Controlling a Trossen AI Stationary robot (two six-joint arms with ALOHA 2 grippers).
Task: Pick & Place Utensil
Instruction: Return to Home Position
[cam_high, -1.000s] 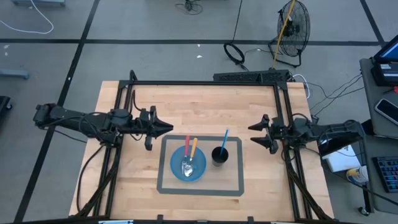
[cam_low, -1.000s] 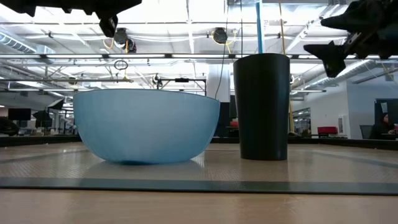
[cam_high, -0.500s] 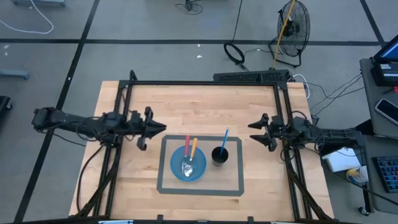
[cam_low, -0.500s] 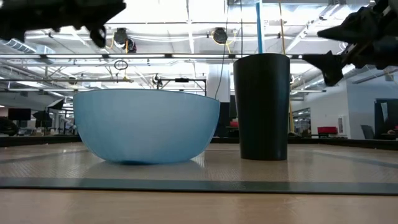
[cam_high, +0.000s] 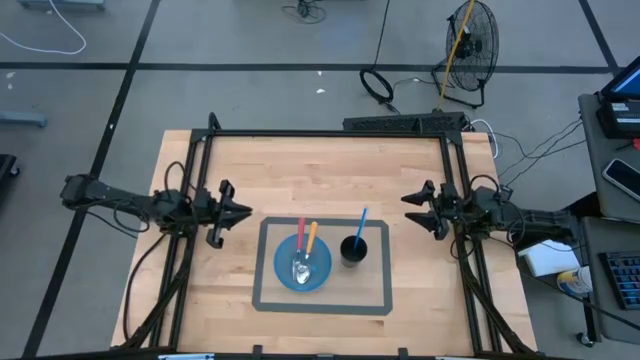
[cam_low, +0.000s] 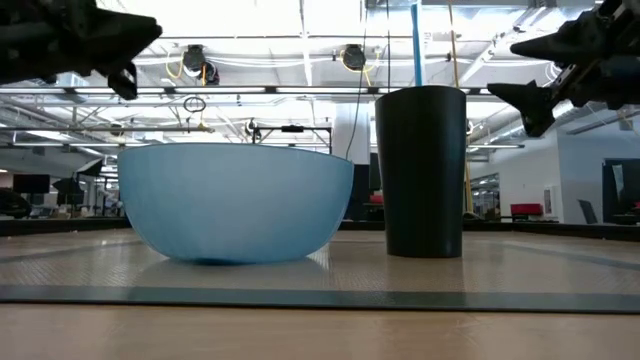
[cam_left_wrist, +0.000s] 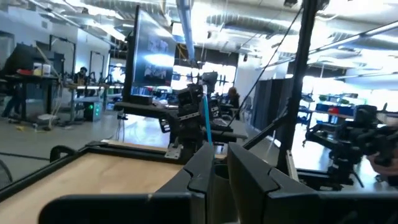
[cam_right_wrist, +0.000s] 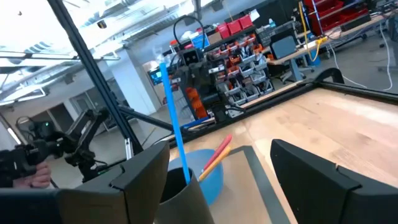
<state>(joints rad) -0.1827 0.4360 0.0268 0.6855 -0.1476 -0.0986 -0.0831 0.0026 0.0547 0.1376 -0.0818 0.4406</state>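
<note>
From above, I have the left gripper (cam_high: 246, 210) hovering over the bare wooden surface (cam_high: 320, 170) to the left of the mat (cam_high: 320, 309). Its fingers are nearly touching, with nothing between them. The right gripper (cam_high: 412, 212) hangs just off the mat's right edge, fingers spread and empty. On the mat, the blue bowl (cam_high: 281, 268) holds the pink fork (cam_high: 301, 231) and an orange-handled utensil (cam_high: 311, 237). The black cup (cam_high: 353, 250) stands just right of the bowl. The blue straw (cam_high: 361, 222) stands in the cup, leaning toward the far side.

At table height, I see the bowl and the cup both resting on the mat with a clear gap between them. The straw rises out of the cup's mouth. Both grippers hang high, the left at the upper left and the right at the upper right, well above the rims.

My left wrist camera shows its two fingers (cam_left_wrist: 198, 177) nearly touching, with the straw beyond them.

My right wrist camera shows its fingers (cam_right_wrist: 311, 180) wide apart. The cup, the straw and the bowl lie between and beyond them.
</note>
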